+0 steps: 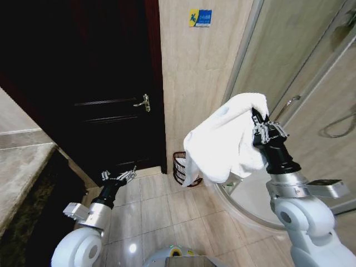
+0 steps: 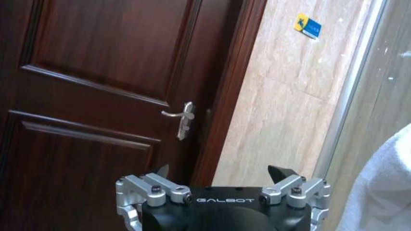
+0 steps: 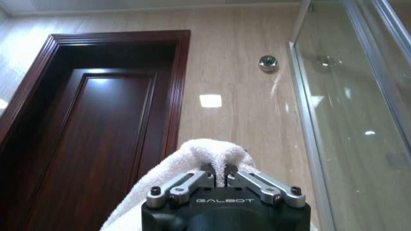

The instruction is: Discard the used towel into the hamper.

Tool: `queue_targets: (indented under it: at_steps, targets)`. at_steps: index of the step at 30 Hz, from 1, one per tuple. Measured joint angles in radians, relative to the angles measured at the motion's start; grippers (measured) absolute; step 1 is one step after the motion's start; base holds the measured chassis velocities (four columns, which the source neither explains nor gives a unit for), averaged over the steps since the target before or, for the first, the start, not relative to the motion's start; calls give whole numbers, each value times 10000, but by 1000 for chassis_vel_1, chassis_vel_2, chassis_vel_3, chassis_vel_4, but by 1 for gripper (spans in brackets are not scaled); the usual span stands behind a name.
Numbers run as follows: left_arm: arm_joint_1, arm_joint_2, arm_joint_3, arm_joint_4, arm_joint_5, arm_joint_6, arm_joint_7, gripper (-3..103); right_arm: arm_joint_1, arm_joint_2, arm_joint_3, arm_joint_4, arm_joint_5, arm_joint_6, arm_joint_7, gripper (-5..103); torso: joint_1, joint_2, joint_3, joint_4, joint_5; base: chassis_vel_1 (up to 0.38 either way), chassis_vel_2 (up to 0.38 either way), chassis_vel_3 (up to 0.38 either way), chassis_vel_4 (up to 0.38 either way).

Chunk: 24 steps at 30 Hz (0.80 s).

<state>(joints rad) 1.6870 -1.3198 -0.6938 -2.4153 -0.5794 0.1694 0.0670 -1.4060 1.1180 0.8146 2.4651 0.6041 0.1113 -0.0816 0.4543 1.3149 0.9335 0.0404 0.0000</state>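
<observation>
Head view: towel (image 1: 225, 142) in right end effector (image 1: 257, 123) half-hides hamper (image 1: 179, 167).

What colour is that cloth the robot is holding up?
White. The towel shows best in the head view, pinched in the right gripper.

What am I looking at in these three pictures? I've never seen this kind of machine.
It is a wheeled robot with two arms in a bathroom. The wide picture comes from a camera on its head, looking down; the other two come from cameras on its wrists.

The right pincer, raised high, is shut on a white towel that hangs from it; its wrist camera shows the fingers pinching the towel. The left pincer is low, open and empty; its wrist camera faces the dark wooden door.

On the tiled floor, against the wall beside the door, stands a small dark basket, partly hidden behind the towel. To the right is a glass shower stall.
</observation>
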Motion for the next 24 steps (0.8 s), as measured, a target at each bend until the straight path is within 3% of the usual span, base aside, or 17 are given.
queue_targets:
  at_steps: [5, 19, 24]
  targets:
    - [0, 0, 0, 0, 0, 0, 0, 100, -53, 40, -37, 45, -32, 22, -50, 6, 46, 97, 50, 0, 0, 0, 0, 0, 0]
    - [0, 0, 0, 0, 0, 0, 0, 100, -224, 90, -41, 86, -131, 176, -206, 6, 433, 920, 484, 0, 0, 0, 0, 0, 0]
    - [0, 0, 0, 0, 0, 0, 0, 100, -209, 84, -15, 74, -126, 244, -162, 6, 459, 977, 517, 0, 0, 0, 0, 0, 0]
